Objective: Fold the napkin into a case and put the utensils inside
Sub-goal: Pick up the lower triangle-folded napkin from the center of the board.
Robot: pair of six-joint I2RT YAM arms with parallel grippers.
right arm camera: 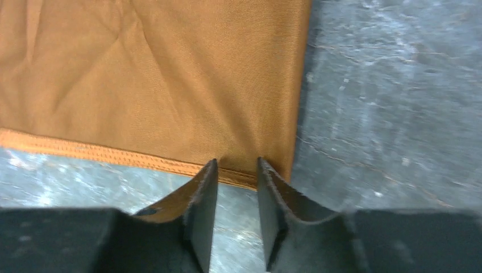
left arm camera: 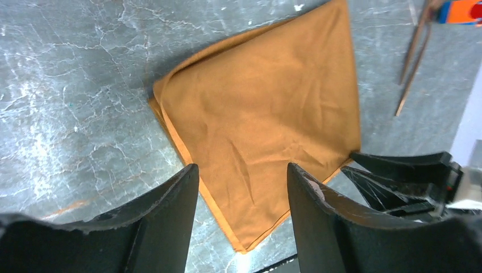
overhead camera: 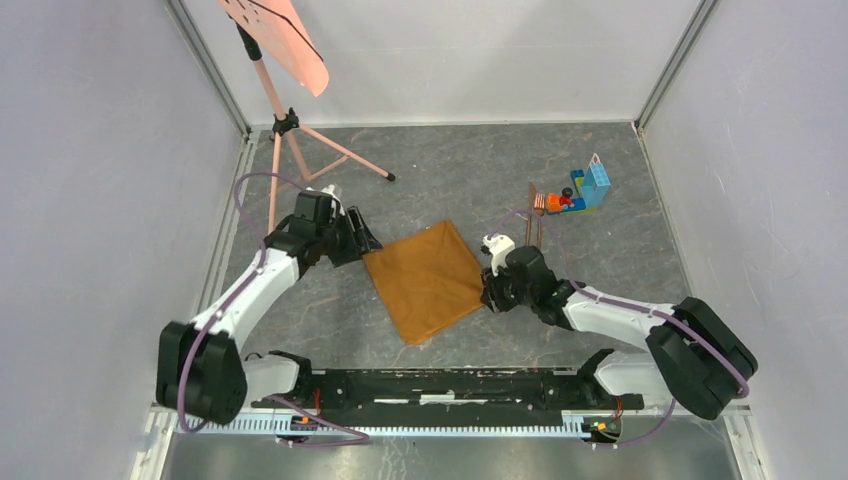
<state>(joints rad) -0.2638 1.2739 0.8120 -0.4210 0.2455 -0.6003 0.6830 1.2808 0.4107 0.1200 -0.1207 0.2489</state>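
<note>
The orange-brown napkin (overhead camera: 425, 278) lies flat on the table as a tilted square, with doubled layers along its edges. In the left wrist view the napkin (left arm camera: 267, 108) lies ahead of my left gripper (left arm camera: 243, 170), which is open and empty above its left corner (overhead camera: 365, 240). My right gripper (overhead camera: 488, 290) sits at the napkin's right corner. In the right wrist view its jaws (right arm camera: 237, 165) stand narrowly apart, tips at the hemmed edge of the napkin (right arm camera: 153, 74), holding nothing. The two slim brown utensils (overhead camera: 535, 215) lie beyond the right arm and also show in the left wrist view (left arm camera: 415, 51).
A pile of colourful toy bricks (overhead camera: 582, 190) sits just right of the utensils. A salmon-pink sheet on a tripod stand (overhead camera: 285, 40) stands at the back left, its legs reaching near the left arm. Grey walls enclose the table.
</note>
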